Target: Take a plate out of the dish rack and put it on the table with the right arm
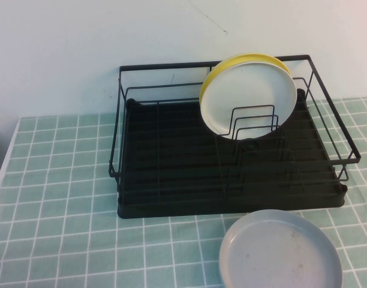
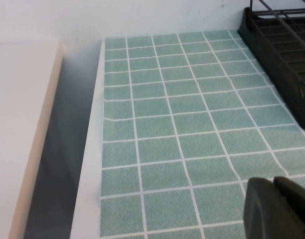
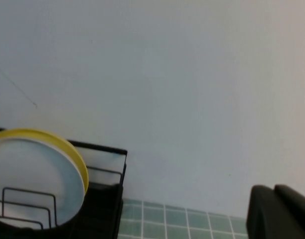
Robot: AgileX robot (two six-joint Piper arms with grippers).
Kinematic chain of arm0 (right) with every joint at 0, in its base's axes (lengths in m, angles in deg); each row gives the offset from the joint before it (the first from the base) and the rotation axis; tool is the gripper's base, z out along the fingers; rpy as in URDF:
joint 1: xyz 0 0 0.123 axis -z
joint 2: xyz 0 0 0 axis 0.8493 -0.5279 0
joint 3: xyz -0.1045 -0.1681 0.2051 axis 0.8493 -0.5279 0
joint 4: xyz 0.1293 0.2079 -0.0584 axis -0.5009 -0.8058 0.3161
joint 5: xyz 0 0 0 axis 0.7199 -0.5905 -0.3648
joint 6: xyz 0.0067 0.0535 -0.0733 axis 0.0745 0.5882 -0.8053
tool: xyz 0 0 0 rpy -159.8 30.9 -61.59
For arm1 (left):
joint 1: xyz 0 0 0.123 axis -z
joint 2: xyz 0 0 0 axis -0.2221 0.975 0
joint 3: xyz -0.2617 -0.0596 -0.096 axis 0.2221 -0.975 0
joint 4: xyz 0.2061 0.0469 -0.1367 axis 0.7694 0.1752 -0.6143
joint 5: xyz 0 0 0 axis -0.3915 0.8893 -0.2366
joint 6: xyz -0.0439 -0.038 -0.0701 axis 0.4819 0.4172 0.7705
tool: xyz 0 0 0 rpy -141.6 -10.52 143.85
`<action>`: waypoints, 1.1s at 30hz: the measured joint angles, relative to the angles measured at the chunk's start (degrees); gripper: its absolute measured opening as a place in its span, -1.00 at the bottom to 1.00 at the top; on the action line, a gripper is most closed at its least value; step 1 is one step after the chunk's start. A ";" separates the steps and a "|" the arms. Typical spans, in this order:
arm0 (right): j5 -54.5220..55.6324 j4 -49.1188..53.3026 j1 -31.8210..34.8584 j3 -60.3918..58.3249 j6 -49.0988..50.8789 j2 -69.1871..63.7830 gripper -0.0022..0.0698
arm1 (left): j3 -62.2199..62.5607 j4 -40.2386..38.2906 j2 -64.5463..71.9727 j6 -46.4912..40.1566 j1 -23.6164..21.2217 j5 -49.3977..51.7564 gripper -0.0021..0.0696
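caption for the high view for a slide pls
White plate upright in the black dish rack before a yellow plate; grey plate on the tiled table; neither tool visible here.

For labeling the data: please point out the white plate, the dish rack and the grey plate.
white plate (image 1: 249, 99), high view, on its face.
dish rack (image 1: 171, 156), high view, on its slatted base.
grey plate (image 1: 279, 255), high view, on its centre.

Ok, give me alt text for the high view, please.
A black dish rack on the green tiled table holds a white plate upright in its dividers, with a yellow plate right behind it. A grey plate lies flat on the table in front; neither gripper shows.
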 joint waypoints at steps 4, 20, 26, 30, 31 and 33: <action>-1.75 0.00 0.00 7.19 -2.33 -13.32 -0.95 | 0.00 0.00 0.00 0.00 0.00 0.00 -0.95; -3.05 -14.25 -9.98 29.55 -40.36 -50.54 -0.95 | 0.00 0.00 0.00 -0.11 0.00 0.00 -0.95; 2.09 -15.09 -13.81 31.19 -51.84 -58.72 -0.95 | 0.00 0.00 0.00 -0.11 0.00 0.00 -0.95; 7.00 -17.20 -14.77 31.19 -52.89 -62.21 -0.84 | 0.00 0.00 0.00 -0.11 0.00 0.00 -0.95; 7.41 -17.99 -14.77 31.19 -52.99 -62.65 -0.74 | 0.00 0.00 0.00 -0.11 0.00 0.00 -0.95; 7.52 -20.99 -14.77 31.19 -53.13 -63.34 -0.46 | 0.00 0.00 0.00 -0.11 0.00 0.00 -0.95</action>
